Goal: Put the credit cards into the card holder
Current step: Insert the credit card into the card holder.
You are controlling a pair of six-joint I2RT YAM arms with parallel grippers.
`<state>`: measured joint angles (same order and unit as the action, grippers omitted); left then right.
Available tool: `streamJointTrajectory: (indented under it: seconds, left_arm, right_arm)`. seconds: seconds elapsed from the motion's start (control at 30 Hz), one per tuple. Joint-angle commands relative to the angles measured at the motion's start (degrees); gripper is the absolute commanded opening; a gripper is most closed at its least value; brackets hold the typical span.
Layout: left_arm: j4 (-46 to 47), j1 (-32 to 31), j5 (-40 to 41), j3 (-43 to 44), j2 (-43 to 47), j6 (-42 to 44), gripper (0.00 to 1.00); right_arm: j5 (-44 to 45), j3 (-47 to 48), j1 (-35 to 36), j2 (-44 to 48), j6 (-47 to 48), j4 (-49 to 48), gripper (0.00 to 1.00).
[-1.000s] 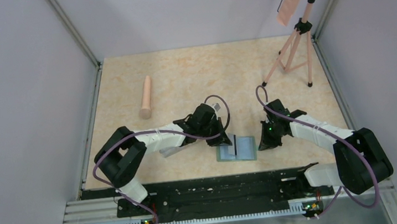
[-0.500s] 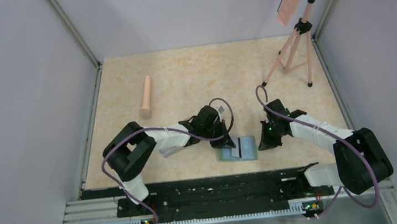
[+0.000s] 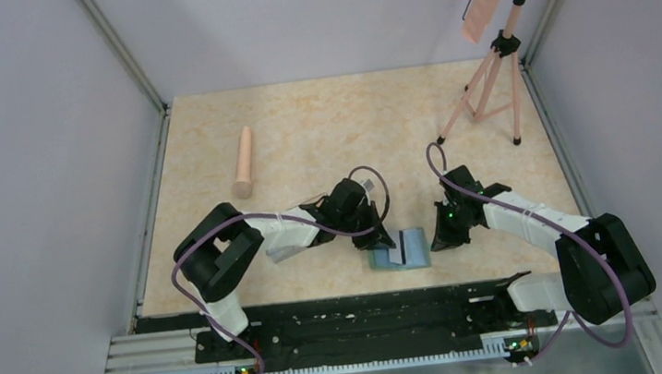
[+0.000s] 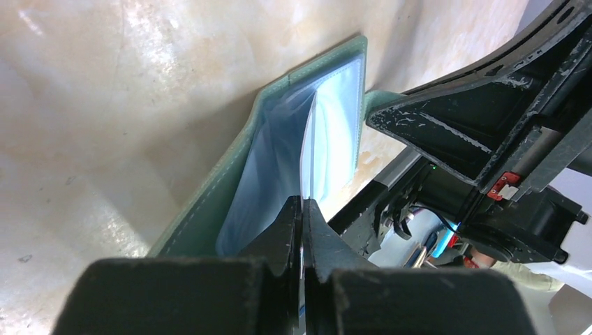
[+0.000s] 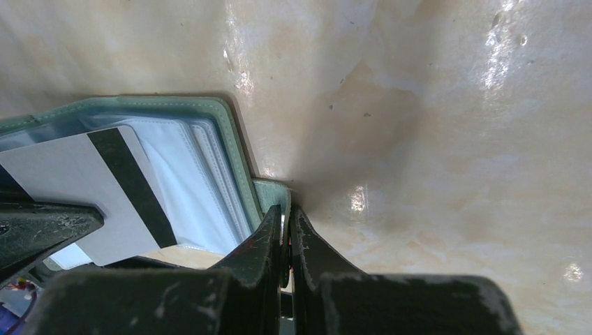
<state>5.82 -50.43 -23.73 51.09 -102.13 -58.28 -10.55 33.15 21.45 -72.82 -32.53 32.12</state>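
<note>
Left pincer (image 4: 301, 204) advanced, clamping card (image 5: 66, 174); right pincer (image 5: 285, 211) pinches card holder (image 5: 236, 150).

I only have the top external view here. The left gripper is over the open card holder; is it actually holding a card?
Observer: Yes; the left wrist view shows the left gripper shut on a pale credit card held on edge.
Operator: Where does its far end go?
Observer: In among the pale blue pocket pages of the open card holder; fully pocketed or not, I cannot tell.
Operator: And the right gripper?
Observer: Shut on the card holder's green snap tab, in the right wrist view.
</note>
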Motion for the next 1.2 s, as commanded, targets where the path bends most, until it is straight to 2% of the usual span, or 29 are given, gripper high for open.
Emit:
streamJointTrajectory:
  seconds: [0.0, 0.3, 0.53, 0.87, 1.17]
  left_arm:
    - [-3.88, -0.54, 4.95, -1.11, 3.57, -1.12, 0.00]
    - [-7.27, -1.53, 9.53, -2.11, 6.18, -4.13, 0.00]
    - [-11.20, -2.84, 8.08, 0.83, 2.85, -3.61, 0.00]
    - [-7.43, -3.95, 4.54, 2.08, -0.30, -2.69, 0.00]
    - [-7.16, -3.43, 5.03, 2.35, -1.13, -1.71, 0.00]
  right_arm:
    - [0.70, 0.52, -0.61, -0.31, 0.67, -1.97, 0.00]
    - [0.70, 0.47, -0.60, -0.31, 0.61, -2.20, 0.00]
    - [0.87, 0.52, -0.54, -0.31, 0.63, -2.17, 0.00]
    - [0.66, 0.35, -0.58, -0.23, 0.71, -2.15, 0.00]
    - [0.48, 0.34, -0.56, -0.02, 0.72, -2.19, 0.00]
